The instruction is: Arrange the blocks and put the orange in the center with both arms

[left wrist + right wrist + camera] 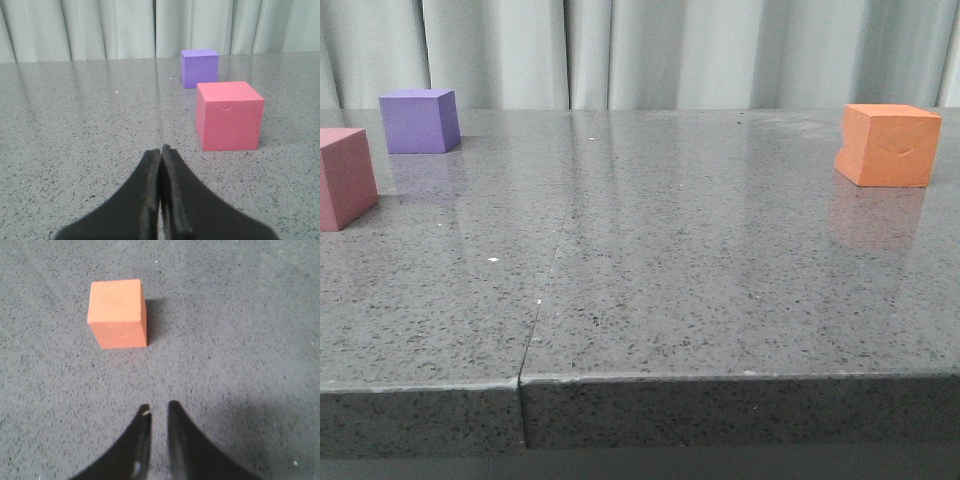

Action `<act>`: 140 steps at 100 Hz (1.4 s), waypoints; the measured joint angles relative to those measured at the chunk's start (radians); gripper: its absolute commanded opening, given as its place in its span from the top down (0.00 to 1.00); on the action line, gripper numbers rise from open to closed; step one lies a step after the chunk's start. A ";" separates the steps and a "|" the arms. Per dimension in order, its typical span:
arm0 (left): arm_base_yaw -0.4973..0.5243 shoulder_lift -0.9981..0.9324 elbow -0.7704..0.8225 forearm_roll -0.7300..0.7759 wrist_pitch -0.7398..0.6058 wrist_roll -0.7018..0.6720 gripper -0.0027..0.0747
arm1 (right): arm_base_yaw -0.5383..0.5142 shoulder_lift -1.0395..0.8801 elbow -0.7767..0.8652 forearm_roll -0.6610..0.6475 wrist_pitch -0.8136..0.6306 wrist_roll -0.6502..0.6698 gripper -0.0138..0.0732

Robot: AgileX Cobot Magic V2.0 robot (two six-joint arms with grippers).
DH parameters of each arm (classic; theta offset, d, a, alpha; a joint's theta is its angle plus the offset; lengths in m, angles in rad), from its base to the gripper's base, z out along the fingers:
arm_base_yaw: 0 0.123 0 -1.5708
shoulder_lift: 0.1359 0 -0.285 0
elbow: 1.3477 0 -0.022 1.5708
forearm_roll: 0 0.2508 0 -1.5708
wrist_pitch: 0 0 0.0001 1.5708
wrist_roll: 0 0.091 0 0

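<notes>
The orange cube point(887, 145) sits at the far right of the table, with a dent on its front face and a chipped lower-left edge. It also shows in the right wrist view point(118, 313). My right gripper point(157, 410) hovers above the table short of the cube, its fingers almost together with a narrow gap and nothing between them. The purple cube point(419, 121) stands at the far left, and the pink-red cube point(344, 178) sits nearer, at the left edge. In the left wrist view my left gripper point(161, 149) is shut and empty, low over the table. The pink-red cube point(229, 116) lies ahead of it to one side, with the purple cube point(199, 68) beyond. Neither arm shows in the front view.
The grey speckled table point(640, 260) has a seam point(545, 290) running front to back left of the middle, and its front edge point(720, 378) is near the camera. Pale curtains point(650, 50) hang behind the table.
</notes>
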 measured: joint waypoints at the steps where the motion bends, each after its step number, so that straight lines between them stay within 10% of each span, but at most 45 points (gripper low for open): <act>1: 0.000 0.000 0.000 0.000 0.000 0.000 0.99 | 0.000 0.012 -0.004 0.000 0.000 0.000 0.43; 22: 0.000 0.000 0.000 0.000 0.000 0.000 0.99 | 0.000 0.185 -0.128 0.002 0.030 -0.002 0.12; 89: 0.000 0.000 0.000 0.000 0.000 0.000 0.99 | 0.000 0.734 -0.716 0.095 0.477 -0.022 0.12; 140: 0.000 0.000 0.000 0.000 0.000 0.000 0.99 | 0.024 0.902 -0.870 0.161 0.502 -0.041 0.12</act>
